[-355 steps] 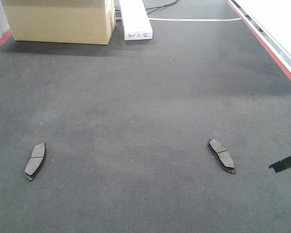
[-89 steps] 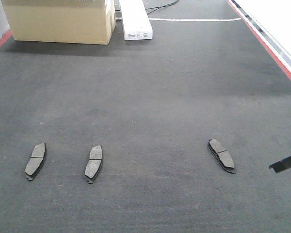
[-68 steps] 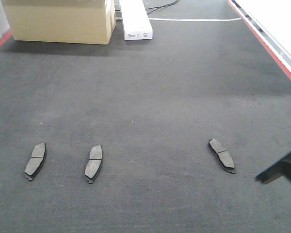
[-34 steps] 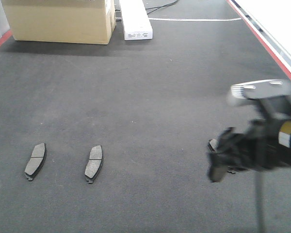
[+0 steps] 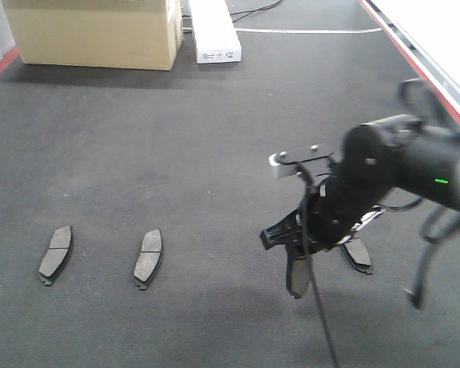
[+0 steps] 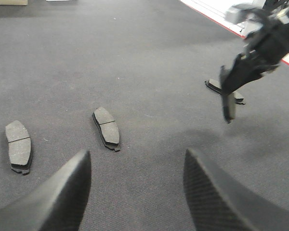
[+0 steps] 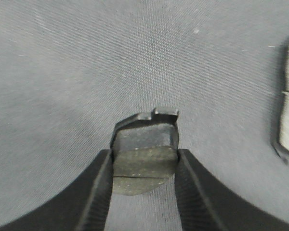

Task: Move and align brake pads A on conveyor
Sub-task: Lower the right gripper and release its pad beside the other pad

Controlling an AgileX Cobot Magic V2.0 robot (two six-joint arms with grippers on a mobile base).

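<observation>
Charcoal conveyor (image 5: 215, 138) fills the front view. Two pads lie flat at 8 o'clock, the left pad (image 5: 55, 254) and the second pad (image 5: 148, 257) side by side. At 4 o'clock the right gripper (image 5: 299, 268) holds a pad (image 5: 298, 277) on edge above the belt; a fourth pad (image 5: 357, 254) lies just behind it, partly hidden.

Left wrist view: the left gripper (image 6: 135, 192) has its fingers (image 6: 58, 197) spread wide with nothing between them, the two flat pads at 9 o'clock.

Right wrist view: both fingers (image 7: 98, 192) clamp the held pad's sides; it seems, through blur, clear of the belt. The fourth pad sits at 3 o'clock.
</observation>
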